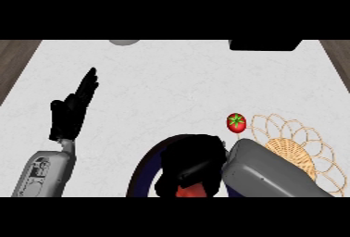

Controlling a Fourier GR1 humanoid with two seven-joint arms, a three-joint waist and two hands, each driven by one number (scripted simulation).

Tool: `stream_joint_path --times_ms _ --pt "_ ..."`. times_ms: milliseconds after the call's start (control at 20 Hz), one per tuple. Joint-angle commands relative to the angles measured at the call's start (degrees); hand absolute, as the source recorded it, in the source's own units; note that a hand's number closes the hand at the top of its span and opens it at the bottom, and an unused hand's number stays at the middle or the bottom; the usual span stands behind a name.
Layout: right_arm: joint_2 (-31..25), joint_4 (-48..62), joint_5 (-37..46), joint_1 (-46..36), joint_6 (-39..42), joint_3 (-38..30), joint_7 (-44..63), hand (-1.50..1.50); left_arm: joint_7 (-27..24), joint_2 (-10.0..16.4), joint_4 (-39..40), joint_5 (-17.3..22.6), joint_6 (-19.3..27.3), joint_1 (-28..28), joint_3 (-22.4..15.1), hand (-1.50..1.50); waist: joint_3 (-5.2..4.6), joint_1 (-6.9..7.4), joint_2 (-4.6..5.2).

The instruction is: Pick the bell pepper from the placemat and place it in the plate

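Right hand (191,157) low over the dark blue plate (141,171), near centre. Its fingers curl down round the bell pepper (186,190); we see only a red patch beneath them. We cannot tell whether the pepper touches the plate. The hand and its grey forearm (266,173) hide most of the plate and the woven placemat's (308,148) left part. A small tomato (236,121) sits just beside the placemat's far left edge. Left hand (71,111) rests at left, fingers straight, holding nothing. A grey object (123,41) and a black object (265,45) lie at the far edge.

woven wicker placemat (295,151); matt white marbled counter (178,83).
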Motion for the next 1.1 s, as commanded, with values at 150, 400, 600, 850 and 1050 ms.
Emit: stream_joint_path --times_ms 150,400,600,850,1050 --pt "4.4 3.4 6.2 4.5 4.2 9.1 3.3 -1.50 2.3 0.3 -2.0 0.1 -0.2 -0.4 0.6 0.00 -0.01 -0.62 -0.11" --pt "6.4 0.5 6.7 11.9 5.7 12.0 6.7 -1.50 3.0 -1.0 -3.3 -0.9 0.6 0.9 0.0 0.00 -0.01 -0.98 -0.17" --pt "6.7 8.4 1.4 11.5 9.4 10.7 -0.1 -1.50 0.8 -0.4 -2.6 0.2 -0.8 1.3 1.0 0.00 -0.01 -0.48 0.06" --pt "8.6 8.5 -14.1 9.9 18.6 1.4 7.7 -1.50 0.4 -0.6 -2.2 -0.5 -0.4 1.6 0.8 0.00 -0.05 -0.47 0.09" --pt "11.4 17.6 -22.3 6.2 19.9 -6.9 13.2 -1.50 0.4 -0.9 -2.9 -1.6 -0.4 2.1 -0.4 0.00 -0.01 0.08 0.23"
